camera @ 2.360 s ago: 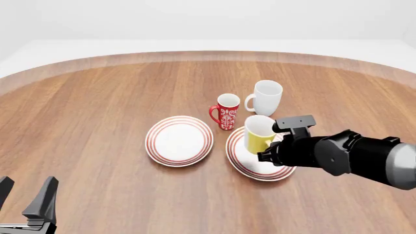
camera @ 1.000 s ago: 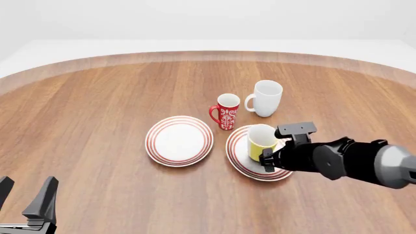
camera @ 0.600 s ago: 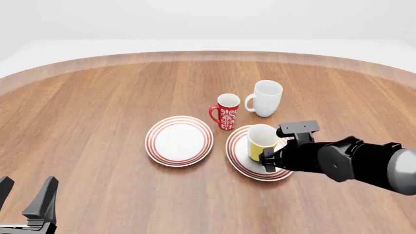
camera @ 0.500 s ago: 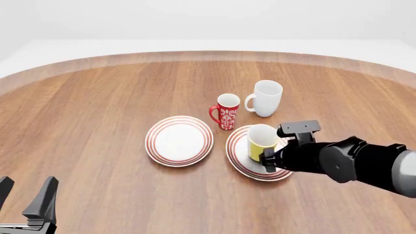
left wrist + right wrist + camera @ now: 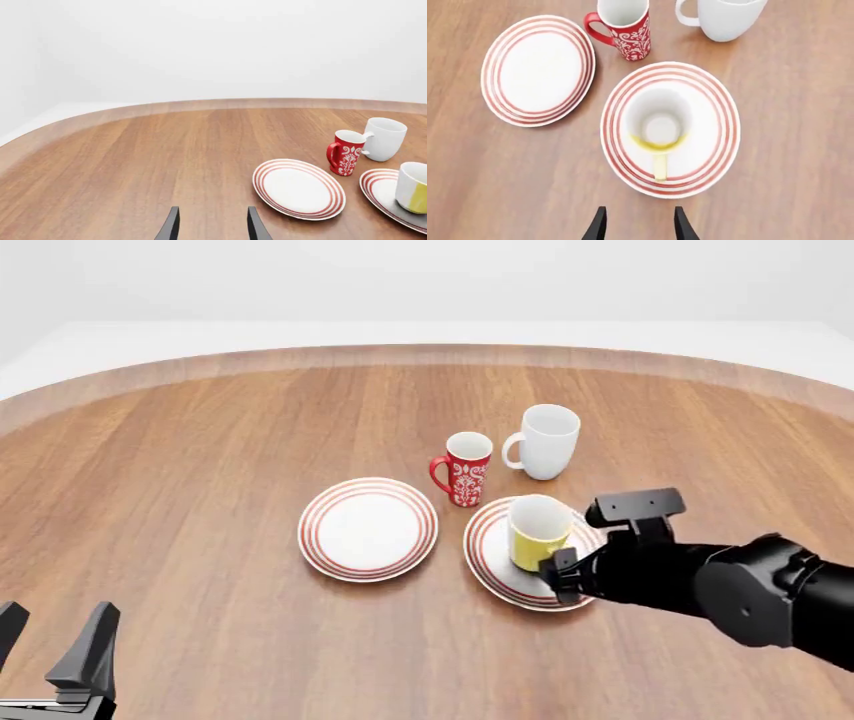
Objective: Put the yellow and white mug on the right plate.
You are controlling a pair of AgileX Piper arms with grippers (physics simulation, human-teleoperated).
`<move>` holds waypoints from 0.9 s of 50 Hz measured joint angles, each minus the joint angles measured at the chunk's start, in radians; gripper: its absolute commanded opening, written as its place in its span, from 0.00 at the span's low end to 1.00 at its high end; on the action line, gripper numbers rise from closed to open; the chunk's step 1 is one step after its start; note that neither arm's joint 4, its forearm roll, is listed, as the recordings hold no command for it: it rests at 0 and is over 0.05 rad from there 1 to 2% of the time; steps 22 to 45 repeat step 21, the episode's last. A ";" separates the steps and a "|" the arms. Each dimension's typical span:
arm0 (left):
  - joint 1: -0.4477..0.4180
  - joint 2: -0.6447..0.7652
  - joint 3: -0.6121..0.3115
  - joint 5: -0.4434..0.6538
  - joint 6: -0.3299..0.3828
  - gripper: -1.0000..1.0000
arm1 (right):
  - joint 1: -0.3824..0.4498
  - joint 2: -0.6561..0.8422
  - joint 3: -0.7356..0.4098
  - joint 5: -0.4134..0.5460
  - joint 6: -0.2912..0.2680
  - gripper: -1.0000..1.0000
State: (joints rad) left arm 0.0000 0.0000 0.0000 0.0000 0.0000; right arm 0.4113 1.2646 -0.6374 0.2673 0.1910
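Note:
The yellow and white mug [image 5: 538,530] stands upright on the right plate [image 5: 489,562], a white plate with red rings. In the right wrist view the mug [image 5: 658,122] sits at the middle of this plate [image 5: 720,150], its handle pointing toward my right gripper [image 5: 638,227]. That gripper is open and empty, drawn back just off the handle. In the front view it [image 5: 562,574] is over the plate's near right rim. My left gripper [image 5: 51,638] is open and empty at the near left corner, far from the mug. The mug also shows in the left wrist view [image 5: 415,187].
The twin left plate [image 5: 367,528] lies left of the right plate. A red patterned mug [image 5: 465,468] and a taller white mug [image 5: 545,441] stand just behind the plates. The rectangular wooden table's far edge [image 5: 427,352] runs straight behind them.
The right gripper lowered the yellow mug onto the right plate, let it go and drew back toward the near right. The left arm has not moved.

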 measured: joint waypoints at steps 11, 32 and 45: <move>0.000 0.000 0.000 0.000 0.000 1.00 | 0.022 -0.100 0.034 0.024 0.012 1.00; 0.000 0.000 0.000 0.000 0.000 1.00 | 0.042 -0.193 0.063 0.044 0.019 1.00; 0.000 0.000 0.000 0.000 0.000 1.00 | 0.042 -0.193 0.063 0.044 0.019 1.00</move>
